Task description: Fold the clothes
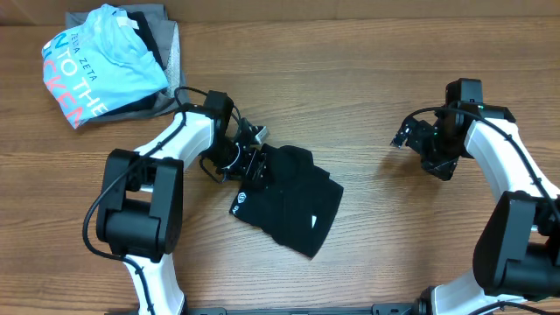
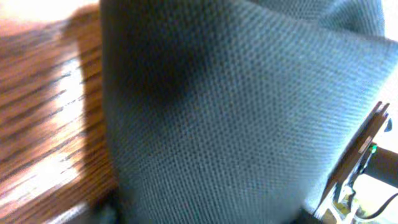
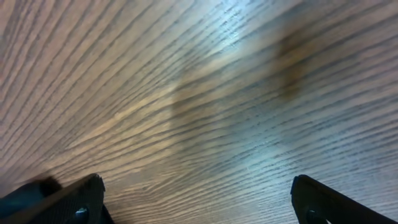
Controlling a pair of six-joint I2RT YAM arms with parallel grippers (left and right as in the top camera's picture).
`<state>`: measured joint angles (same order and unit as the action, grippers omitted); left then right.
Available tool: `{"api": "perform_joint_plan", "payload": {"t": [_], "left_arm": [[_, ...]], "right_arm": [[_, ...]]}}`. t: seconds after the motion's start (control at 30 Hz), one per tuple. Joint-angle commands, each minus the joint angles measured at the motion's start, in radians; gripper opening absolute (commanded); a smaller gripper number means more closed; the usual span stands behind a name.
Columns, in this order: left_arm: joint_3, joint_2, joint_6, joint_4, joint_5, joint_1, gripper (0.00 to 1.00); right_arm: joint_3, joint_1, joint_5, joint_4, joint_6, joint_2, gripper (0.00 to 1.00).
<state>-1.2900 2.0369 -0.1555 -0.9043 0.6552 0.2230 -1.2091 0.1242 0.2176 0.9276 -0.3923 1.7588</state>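
The black T-shirt (image 1: 293, 201) is lying bunched and partly folded on the wooden table (image 1: 367, 70), spreading out to the right of and below the left pincer (image 1: 251, 164). That pincer is pressing into the shirt's upper left edge, touching the cloth. In the left wrist view the dark knit fabric (image 2: 236, 124) is filling nearly the whole frame, rising just in front of the camera, with a strip of table showing at the left. The cloth is covering most of the jaws, but they are apart. A small white logo (image 1: 239, 206) is showing on the shirt just below the left pincer, and a second white mark (image 1: 316, 219) is sitting farther out toward the shirt's lower right.

The right pincer (image 1: 409, 134) is hovering well apart from the shirt, off to its right, over bare wood. In its wrist view the right pincer (image 3: 196, 190) is standing with its jaws wide apart, with nothing between them but table grain.

Far behind the left pincer, at the table's corner, a light blue tee (image 1: 96, 66) with lettering is resting on a grey garment (image 1: 166, 44).
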Motion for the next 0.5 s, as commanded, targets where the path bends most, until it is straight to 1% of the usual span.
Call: {"api": "perform_joint_plan", "payload": {"t": [0.0, 0.07, 0.1, 0.13, 0.23, 0.47], "left_arm": [[-0.002, 0.018, -0.012, 0.003, 0.014, 0.013, 0.31], [-0.002, 0.018, -0.005, 0.005, -0.008, 0.013, 0.15], [-0.002, 0.018, 0.013, 0.01, -0.041, 0.013, 0.06], [-0.003, 0.018, 0.034, 0.014, -0.071, 0.013, 0.04], [-0.03, 0.018, 0.075, 0.018, -0.173, 0.0, 0.04], [-0.223, 0.018, 0.074, -0.05, -0.238, -0.025, 0.04]], "right_arm": [[-0.014, 0.0, -0.008, -0.006, -0.004, -0.008, 1.0], [-0.014, 0.0, -0.008, -0.007, -0.004, -0.008, 1.0], [-0.014, 0.0, -0.008, -0.007, -0.004, -0.008, 1.0], [-0.014, 0.0, -0.008, -0.007, -0.004, -0.008, 1.0], [-0.014, 0.0, -0.008, -0.007, -0.004, -0.008, 1.0], [-0.014, 0.0, -0.008, -0.007, -0.004, -0.008, 1.0]]}}
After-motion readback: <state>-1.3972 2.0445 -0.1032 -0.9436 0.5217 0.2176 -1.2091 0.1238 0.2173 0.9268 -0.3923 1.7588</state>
